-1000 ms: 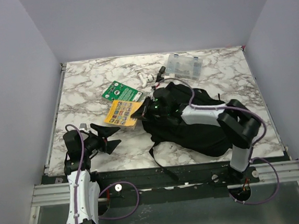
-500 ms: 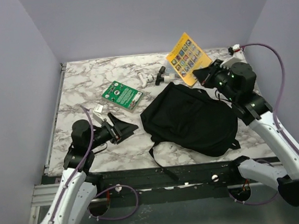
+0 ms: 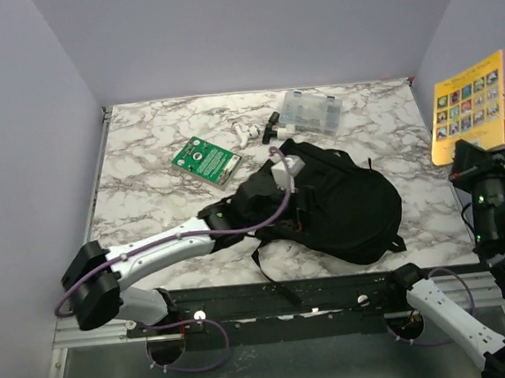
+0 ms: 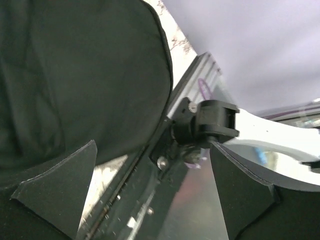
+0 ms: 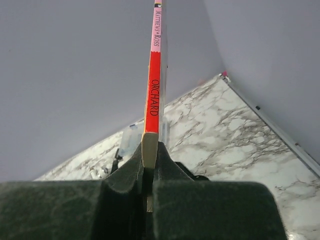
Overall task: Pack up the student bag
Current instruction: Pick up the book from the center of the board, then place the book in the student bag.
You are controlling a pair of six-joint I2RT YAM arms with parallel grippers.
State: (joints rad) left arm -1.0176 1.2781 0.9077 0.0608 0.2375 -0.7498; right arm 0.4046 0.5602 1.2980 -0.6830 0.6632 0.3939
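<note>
While the black bag (image 3: 351, 207) lies slumped in the middle of the marbled surface (image 3: 144, 163), the left fingers (image 4: 60, 190) stand wide apart at its near edge. One is set before the dark fabric, contact unclear, and the other is above the bag too. Well off to the right, raised above the surface, the right fingers (image 5: 125, 175) are clamped on a thin yellow book (image 3: 468, 104), held upright.
</note>
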